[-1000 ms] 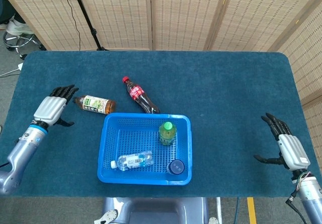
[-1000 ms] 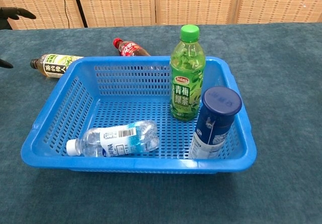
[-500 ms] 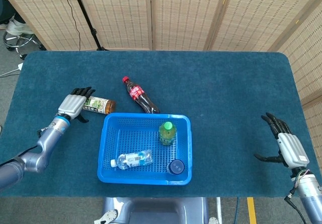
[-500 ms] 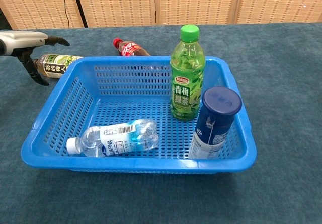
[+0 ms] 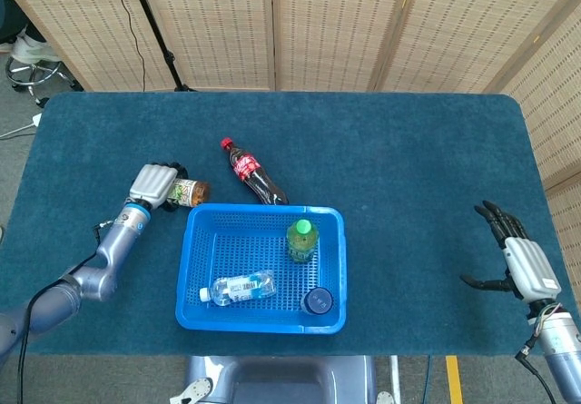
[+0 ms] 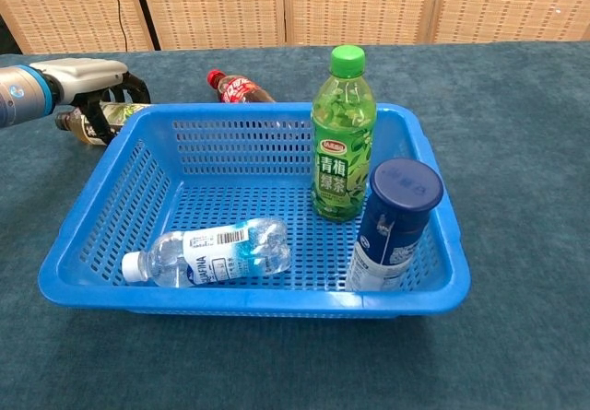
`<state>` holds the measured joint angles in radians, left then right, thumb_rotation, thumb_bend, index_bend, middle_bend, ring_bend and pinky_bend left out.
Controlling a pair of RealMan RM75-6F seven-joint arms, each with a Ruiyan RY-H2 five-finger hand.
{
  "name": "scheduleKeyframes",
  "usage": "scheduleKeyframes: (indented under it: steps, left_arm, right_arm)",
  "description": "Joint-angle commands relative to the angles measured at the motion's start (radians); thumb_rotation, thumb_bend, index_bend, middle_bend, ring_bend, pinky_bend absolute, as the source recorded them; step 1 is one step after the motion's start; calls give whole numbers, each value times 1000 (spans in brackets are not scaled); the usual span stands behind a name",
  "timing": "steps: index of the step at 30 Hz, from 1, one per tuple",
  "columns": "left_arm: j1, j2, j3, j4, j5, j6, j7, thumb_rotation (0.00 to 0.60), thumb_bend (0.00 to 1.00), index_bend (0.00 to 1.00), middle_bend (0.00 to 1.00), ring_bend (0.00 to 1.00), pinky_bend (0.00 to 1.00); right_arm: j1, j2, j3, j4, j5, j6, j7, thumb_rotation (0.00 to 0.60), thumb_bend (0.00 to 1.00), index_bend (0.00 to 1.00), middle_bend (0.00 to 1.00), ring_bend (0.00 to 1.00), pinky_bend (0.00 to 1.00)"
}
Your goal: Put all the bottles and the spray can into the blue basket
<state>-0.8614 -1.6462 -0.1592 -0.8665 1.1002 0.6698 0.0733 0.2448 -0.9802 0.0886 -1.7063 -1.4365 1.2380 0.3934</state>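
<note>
The blue basket [image 5: 263,210] [image 6: 277,111] sits near the table's front. In it a green bottle [image 5: 301,239] [image 6: 343,143] stands upright, beside a blue-capped spray can [image 5: 318,301] [image 6: 396,221], and a clear water bottle [image 5: 241,289] [image 6: 217,251] lies flat. A cola bottle [image 5: 252,172] [image 6: 238,87] lies on the cloth behind the basket. My left hand [image 5: 154,186] [image 6: 88,78] has its fingers curled round a brown tea bottle [image 5: 191,192] [image 6: 124,110] lying left of the basket. Far right, my right hand [image 5: 517,261] holds nothing, fingers spread.
The dark teal table cloth [image 5: 427,168] stretches wide to the right of the basket. Woven folding screens [image 5: 336,23] stand behind the table. A cable and stand leg [image 5: 154,32] show at the back left.
My left hand has moved right from the table's left side onto the tea bottle and curled its fingers round it. The right hand has barely shifted.
</note>
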Motion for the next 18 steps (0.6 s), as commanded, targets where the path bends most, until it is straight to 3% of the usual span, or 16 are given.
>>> scheduleKeyframes:
  steps: [1, 7, 12, 18]
  left_arm:
    - [5, -10, -20, -3, 17, 53, -8, 600, 367, 704, 525, 508, 634]
    - [35, 71, -50, -111, 68, 135, -107, 600, 383, 739, 552, 535, 649]
    - [96, 250, -73, -341, 210, 326, -236, 600, 381, 735, 552, 536, 648]
    - [135, 392, -31, -607, 418, 482, -267, 600, 381, 732, 552, 537, 649]
  right_arm:
    - [-1, 2, 0, 0, 0, 1, 3, 600, 0, 0, 0, 0, 0]
    - [-2, 3, -2, -1, -5, 0, 5, 600, 0, 0, 0, 0, 0]
    - [-1, 4, -4, -7, -10, -1, 2, 600, 0, 0, 0, 0, 0]
    - [-3, 5, -2, -15, -10, 5, -6, 600, 0, 0, 0, 0, 0]
